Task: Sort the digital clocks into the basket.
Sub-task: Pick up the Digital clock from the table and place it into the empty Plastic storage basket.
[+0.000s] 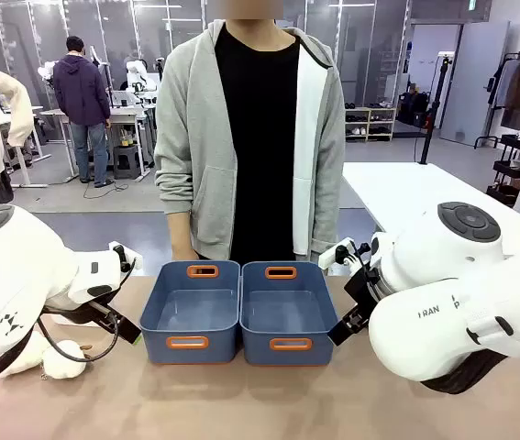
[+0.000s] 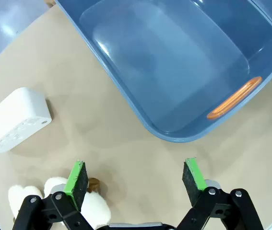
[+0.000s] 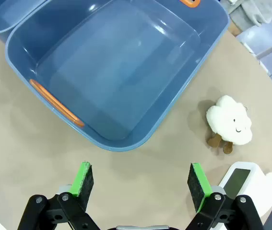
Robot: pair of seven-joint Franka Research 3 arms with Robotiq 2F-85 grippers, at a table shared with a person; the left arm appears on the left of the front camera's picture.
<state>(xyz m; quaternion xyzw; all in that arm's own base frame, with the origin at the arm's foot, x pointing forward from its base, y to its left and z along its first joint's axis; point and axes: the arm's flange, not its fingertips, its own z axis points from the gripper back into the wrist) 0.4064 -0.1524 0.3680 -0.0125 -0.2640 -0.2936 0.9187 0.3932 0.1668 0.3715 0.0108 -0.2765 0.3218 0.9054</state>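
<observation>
**Fingers wide apart and empty, both clocks on bench outside baskets**

Left fingers (image 2: 77,179) spread wide, nothing held; right fingers (image 3: 84,181) likewise. Plain clock (image 2: 13,120) flat on bench (image 2: 126,153), apart from left basket (image 2: 140,120). Screen clock (image 3: 241,184) face up just beside right fingers, off right basket (image 3: 126,143), with a white fluffy lump (image 3: 271,184) touching its side. Nothing in either basket.

Risks, as judged:
- Plush sheep (image 3: 229,122) near screen clock and second sheep (image 2: 95,206) right by left fingers, so easy to pinch fluff instead.
- Possible slip on smooth rounded plastic.
- Possible wrong drop with twin baskets side by side.

Matt tan bench. Person (image 1: 250,128) standing close behind baskets. Open lab beyond, with other tables and a clothes rack.
</observation>
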